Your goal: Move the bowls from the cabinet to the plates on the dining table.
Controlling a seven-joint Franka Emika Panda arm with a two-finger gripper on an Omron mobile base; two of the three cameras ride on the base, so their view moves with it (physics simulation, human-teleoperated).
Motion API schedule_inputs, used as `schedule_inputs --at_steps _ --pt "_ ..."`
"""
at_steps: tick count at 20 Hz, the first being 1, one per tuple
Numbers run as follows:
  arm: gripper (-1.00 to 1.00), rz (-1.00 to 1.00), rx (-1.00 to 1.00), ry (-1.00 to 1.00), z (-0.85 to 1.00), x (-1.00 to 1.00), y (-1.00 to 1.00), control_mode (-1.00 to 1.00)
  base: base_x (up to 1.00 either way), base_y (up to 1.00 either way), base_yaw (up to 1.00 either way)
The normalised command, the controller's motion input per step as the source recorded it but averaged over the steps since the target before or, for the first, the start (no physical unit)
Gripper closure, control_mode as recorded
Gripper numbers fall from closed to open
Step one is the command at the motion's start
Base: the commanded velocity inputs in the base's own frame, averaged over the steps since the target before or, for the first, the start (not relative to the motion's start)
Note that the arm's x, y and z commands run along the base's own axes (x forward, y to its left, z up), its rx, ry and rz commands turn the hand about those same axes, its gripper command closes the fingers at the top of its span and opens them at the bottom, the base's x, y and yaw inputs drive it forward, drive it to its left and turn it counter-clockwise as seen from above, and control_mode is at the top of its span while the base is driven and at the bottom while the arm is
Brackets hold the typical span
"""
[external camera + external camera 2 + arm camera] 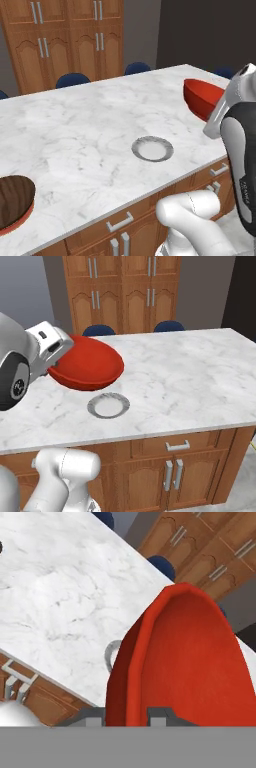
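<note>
Your hand [127, 714] is pinching the rim of the red bowl [90, 366], one fingertip [160, 716] inside the rim and the other outside it. The bowl sticks out ahead of the hand, tilted, and hangs in the air above the marble surface [90, 125], not touching it.

Below the bowl and a little nearer to you than the hand lies the pale grey plate [108, 405], flat on the surface and bare. In the hand view you can see just an arc of that plate [112, 653] peeking out from behind the bowl's outer wall.

Well off to the hand's left, near the close edge of the surface, the dark brown wooden bowl [12, 200] sits on the plate with the red-brown rim [20, 220]; you see that rim only as a thin band under the bowl.

Beyond the hand, past the far edge of the surface, are the blue chair backs [73, 79] and the tall arched-panel cupboards [125, 291] with grey bar handles. Below the hand, the surface's wooden base carries silver-handled drawers [178, 446].

There is small dark lettering on the arm's black forearm cover [243, 187], too small for you to read.
</note>
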Motion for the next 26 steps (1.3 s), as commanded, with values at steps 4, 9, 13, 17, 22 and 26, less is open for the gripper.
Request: schedule_inputs --at_steps 4,9,13,17,22,26 --pt "1.00 0.03 -0.06 0.14 -0.27 0.39 0.20 -1.00 0.00 0.00 0.00" --pt "1.00 0.01 -0.07 0.11 -0.29 0.40 0.17 -1.00 0.00 0.00 0.00" --pt "1.00 0.00 -0.08 0.03 -0.40 0.45 0.13 -1.00 0.00 0.00 0.00" --pt "1.00 0.00 -0.11 0.00 -0.46 0.46 0.12 -1.00 0.00 0.00 0.00" --pt "1.00 0.00 -0.12 0.00 -0.49 0.47 0.11 -1.00 0.00 0.00 0.00" --pt "1.00 0.00 -0.07 0.00 -0.36 0.44 0.03 -1.00 0.00 0.00 0.00"
